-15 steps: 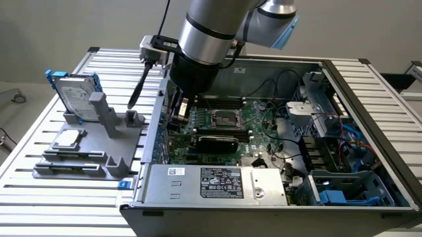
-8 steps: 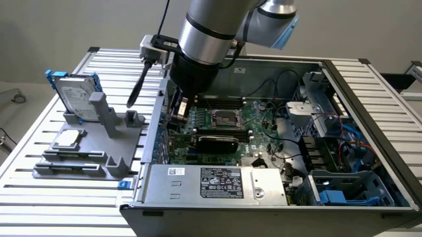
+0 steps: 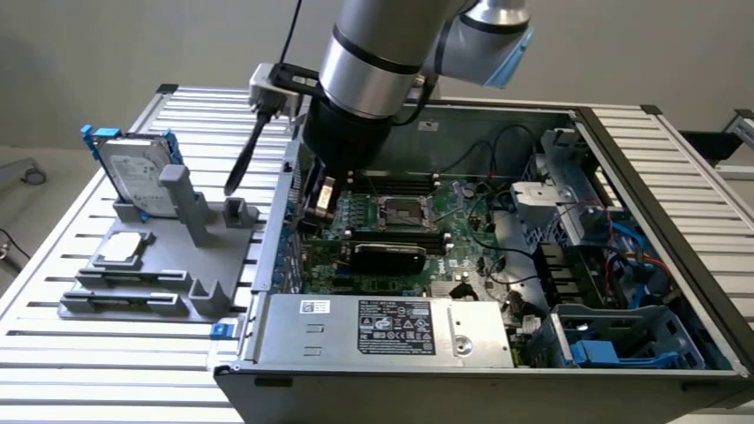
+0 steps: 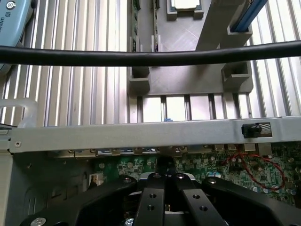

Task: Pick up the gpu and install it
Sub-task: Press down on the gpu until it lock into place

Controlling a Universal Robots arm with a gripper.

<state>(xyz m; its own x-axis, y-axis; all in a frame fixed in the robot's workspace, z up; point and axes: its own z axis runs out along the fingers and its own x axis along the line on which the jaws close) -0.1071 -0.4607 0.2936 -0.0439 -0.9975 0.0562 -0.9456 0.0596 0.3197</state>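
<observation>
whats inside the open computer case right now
Inside the computer case: the green motherboard, the black-shrouded gpu lying near its middle, a labelled power supply and blue drive bays. The arm reaches in, covering the board's rear corner.

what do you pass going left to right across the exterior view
hard drive in a blue frame → grey holder stand → robot arm → motherboard → blue drive cage

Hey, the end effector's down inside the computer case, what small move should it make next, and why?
Probably a short straight lift: the shut end effector sits low beside the case wall, while the gpu appears to stand apart on the motherboard.
</observation>
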